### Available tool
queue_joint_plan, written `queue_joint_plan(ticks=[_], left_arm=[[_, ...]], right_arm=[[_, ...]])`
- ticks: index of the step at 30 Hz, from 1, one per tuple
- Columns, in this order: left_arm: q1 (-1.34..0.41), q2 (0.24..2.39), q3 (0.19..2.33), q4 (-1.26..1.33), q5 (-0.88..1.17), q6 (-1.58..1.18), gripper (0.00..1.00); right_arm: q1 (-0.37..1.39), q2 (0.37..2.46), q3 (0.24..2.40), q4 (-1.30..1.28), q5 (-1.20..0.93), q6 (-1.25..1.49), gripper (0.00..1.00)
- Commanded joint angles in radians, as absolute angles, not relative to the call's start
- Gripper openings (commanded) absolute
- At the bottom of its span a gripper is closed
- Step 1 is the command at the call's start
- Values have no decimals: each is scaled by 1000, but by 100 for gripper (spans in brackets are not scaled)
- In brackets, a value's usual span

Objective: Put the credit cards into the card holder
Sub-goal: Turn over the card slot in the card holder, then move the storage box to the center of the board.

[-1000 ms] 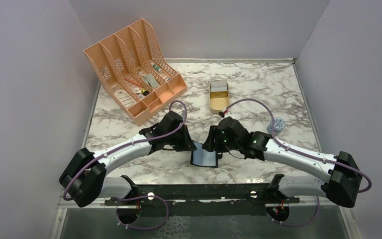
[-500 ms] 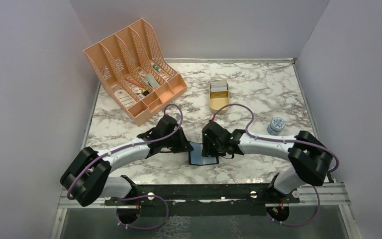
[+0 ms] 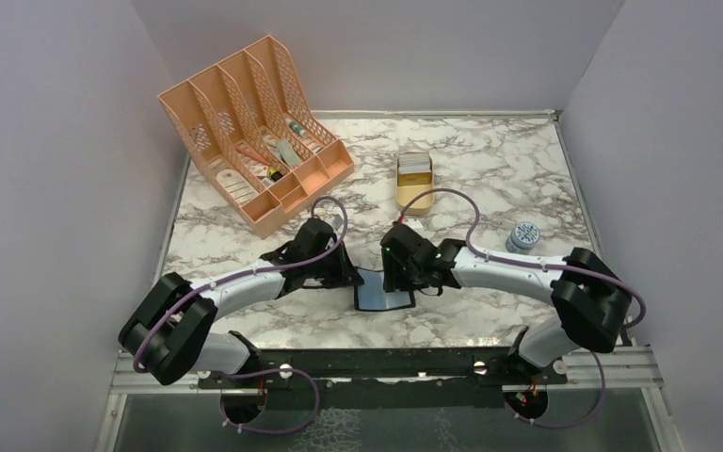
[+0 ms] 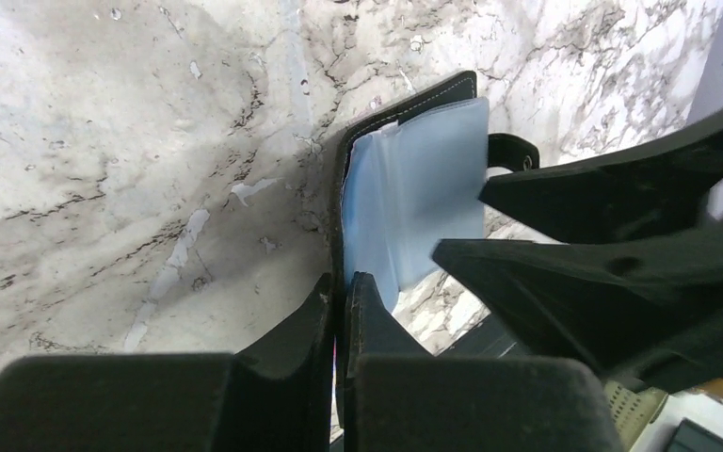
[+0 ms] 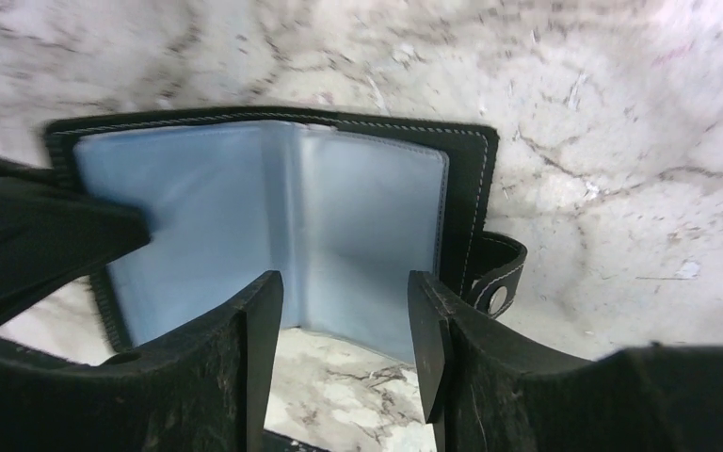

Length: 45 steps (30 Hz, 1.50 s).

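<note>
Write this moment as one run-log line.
left gripper: shut on card holder edge | right gripper: open above sleeves | holder: spread open

The top external view looks down from above and behind the arm bases and covers the whole worktop point(image 3: 490, 160). The left wrist view sits close behind the left tool point(image 4: 339, 287), and the right wrist view close behind the right tool point(image 5: 344, 282). The two wrist views face each other. All three views share the open card holder point(image 3: 381, 298).

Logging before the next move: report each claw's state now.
Left claw: shut on the card holder cover edge.
Right claw: open, holding nothing.
</note>
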<state>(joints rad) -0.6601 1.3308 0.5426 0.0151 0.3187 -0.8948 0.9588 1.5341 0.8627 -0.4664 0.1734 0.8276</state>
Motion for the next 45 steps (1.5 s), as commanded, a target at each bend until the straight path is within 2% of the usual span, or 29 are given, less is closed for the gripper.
queue_joint_plan(ticks=[1, 6, 12, 15, 22, 30, 35, 39, 45], left_arm=[[-654, 1325, 539, 47, 356, -857, 0], [-653, 1302, 544, 35, 394, -834, 0], [-654, 1272, 571, -24, 399, -801, 0], [-653, 1266, 579, -38, 406, -794, 0], [-652, 1256, 573, -51, 424, -785, 0], [-648, 1267, 576, -57, 433, -769, 0], [-644, 1282, 586, -58, 434, -762, 0], [-641, 1297, 598, -63, 437, -758, 0], [-636, 1293, 597, -69, 429, -757, 0]], right_arm=[[954, 1438, 967, -508, 251, 693, 53], [874, 1426, 1050, -455, 253, 499, 53], [776, 1540, 1180, -389, 274, 189, 52], [678, 1617, 1239, -356, 193, 79, 52], [586, 1837, 1404, -344, 121, -64, 57], [553, 1962, 1453, -346, 42, -156, 54], [551, 2011, 1466, -347, 30, -146, 47], [549, 2042, 1477, -362, 45, -119, 37], [548, 2034, 1455, -366, 63, -63, 28]])
